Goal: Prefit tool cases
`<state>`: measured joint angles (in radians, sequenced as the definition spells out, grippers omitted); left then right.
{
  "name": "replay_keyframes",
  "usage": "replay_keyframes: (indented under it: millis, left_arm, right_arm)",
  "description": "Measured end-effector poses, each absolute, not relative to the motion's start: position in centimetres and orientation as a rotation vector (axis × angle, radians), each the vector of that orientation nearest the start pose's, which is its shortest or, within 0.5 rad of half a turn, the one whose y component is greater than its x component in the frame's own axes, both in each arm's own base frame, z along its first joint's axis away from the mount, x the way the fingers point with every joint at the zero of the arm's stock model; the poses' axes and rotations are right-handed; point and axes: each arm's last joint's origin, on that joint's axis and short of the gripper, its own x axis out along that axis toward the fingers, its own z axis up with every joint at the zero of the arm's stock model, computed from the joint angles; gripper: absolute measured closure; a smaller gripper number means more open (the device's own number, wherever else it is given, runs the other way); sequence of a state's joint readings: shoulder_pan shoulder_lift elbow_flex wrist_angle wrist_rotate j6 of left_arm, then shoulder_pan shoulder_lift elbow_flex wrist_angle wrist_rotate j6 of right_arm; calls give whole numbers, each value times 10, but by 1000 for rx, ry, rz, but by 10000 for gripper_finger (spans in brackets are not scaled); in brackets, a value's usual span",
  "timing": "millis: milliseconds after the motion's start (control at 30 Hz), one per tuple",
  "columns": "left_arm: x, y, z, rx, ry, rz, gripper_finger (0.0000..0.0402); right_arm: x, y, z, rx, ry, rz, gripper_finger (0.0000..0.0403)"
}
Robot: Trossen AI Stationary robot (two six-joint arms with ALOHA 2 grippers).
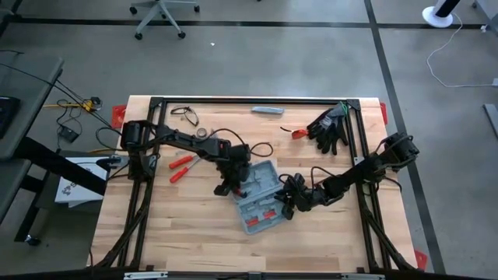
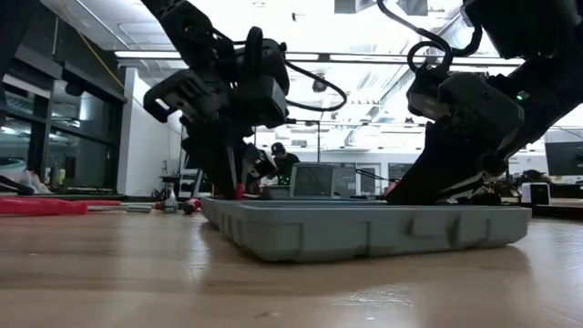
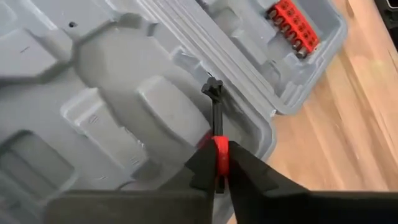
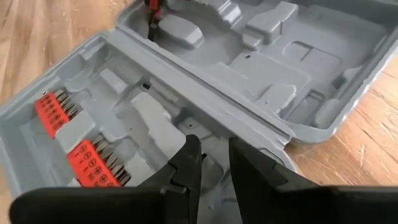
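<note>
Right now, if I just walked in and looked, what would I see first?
You'd see the open grey tool case in the middle of the wooden table, with two red bit holders in one half. Both robot arms bend over it: the left gripper pinches a small red-handled tool over the other half, and the right gripper hovers over the case's hinge. Black gloves lie at the far right of the table.
</note>
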<state>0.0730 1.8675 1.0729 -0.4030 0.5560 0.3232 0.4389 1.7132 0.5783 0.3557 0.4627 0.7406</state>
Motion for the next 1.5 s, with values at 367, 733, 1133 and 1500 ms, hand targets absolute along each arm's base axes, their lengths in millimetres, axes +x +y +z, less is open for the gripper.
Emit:
replay_keyframes:
  millis: [367, 733, 1133, 1500]
  left_arm:
    - [351, 9, 144, -105, 1050, -575, 397]
    - [354, 25, 190, 17, 960, -470, 400]
    - [341, 77, 223, 387, 1004, 122, 401]
    - [295, 123, 174, 428, 1294, 568, 401]
  right_arm:
    - [261, 108, 102, 369, 647, -275, 325]
    - [260, 108, 102, 366, 648, -282, 325]
    - [260, 107, 102, 361, 638, -300, 325]
    - [260, 107, 102, 355, 634, -310, 325]
